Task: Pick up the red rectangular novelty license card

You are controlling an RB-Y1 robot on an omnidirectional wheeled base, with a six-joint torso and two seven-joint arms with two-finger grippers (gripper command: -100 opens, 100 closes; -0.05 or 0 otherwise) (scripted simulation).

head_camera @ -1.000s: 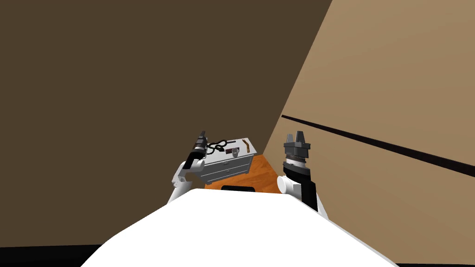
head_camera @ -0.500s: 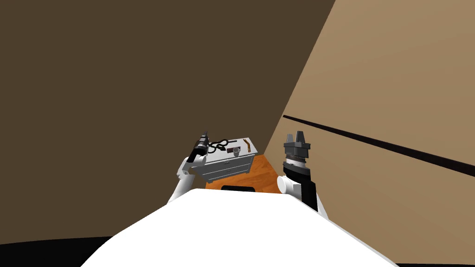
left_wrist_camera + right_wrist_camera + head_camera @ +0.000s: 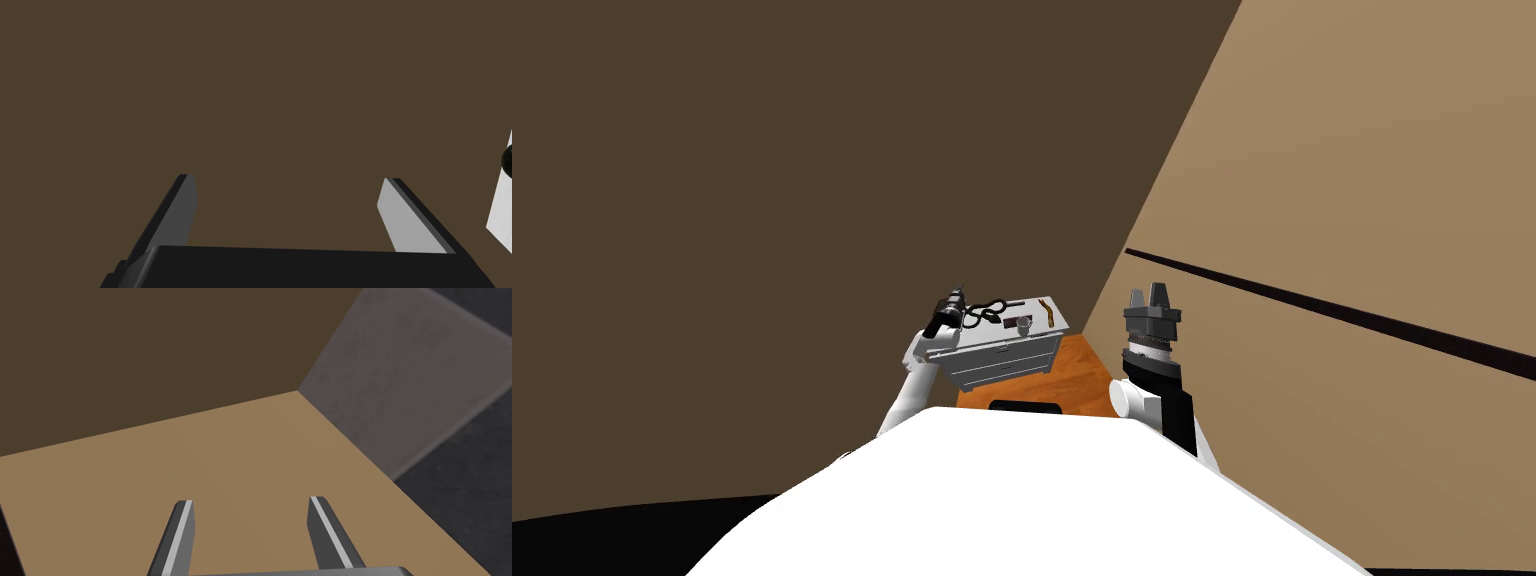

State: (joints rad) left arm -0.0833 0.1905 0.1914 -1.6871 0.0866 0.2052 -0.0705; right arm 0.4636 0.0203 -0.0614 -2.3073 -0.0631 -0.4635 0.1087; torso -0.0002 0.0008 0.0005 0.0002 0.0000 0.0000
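The right tool [image 3: 1148,292] is held raised, its fingers wide and empty. The left tool [image 3: 955,298], likewise wide and empty, is seen at the left end of a light grey chest of drawers [image 3: 1002,358]. On top of the chest, a small dark red rectangular card [image 3: 1009,322] is seen between a looped black cord [image 3: 982,313] and a small grey cup [image 3: 1023,326].

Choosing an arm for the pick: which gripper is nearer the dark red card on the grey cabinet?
Left. The left gripper is at the left end of the cabinet, beside the black cord near the card. The right gripper is raised beyond its right side, farther away.
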